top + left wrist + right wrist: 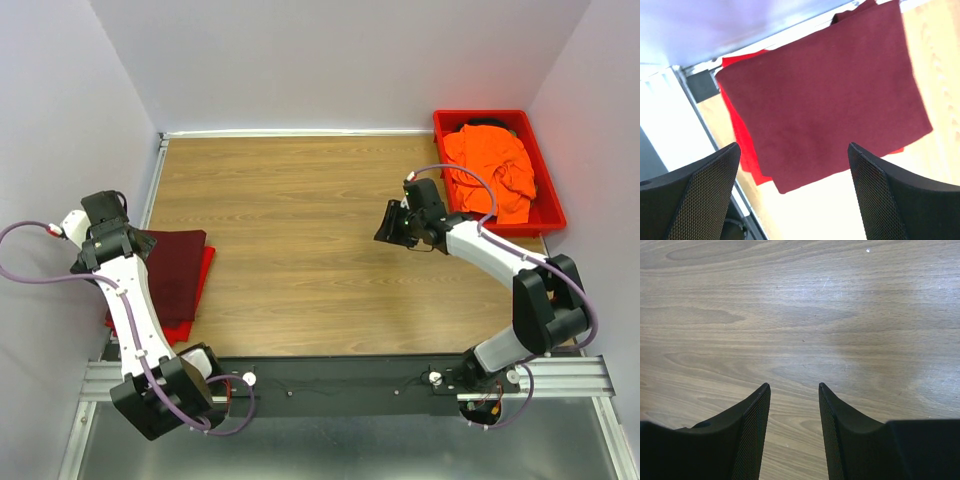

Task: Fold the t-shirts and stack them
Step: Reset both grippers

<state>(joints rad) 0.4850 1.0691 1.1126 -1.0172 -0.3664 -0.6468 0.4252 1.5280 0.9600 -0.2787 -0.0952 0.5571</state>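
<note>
Table (300, 250) edge, left: maroon t-shirt (172, 270) lies lengthwise near-to-far.

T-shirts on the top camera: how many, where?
3. The maroon shirt lies folded at the left edge of the table on top of the red shirt; the orange shirt sits crumpled in the bin, far right. Others may be hidden under it.

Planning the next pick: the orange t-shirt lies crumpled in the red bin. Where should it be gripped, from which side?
Probably a raised fold near the middle of the orange t-shirt, from above: it lies bunched and the walls of the red bin block sideways approaches.
</note>
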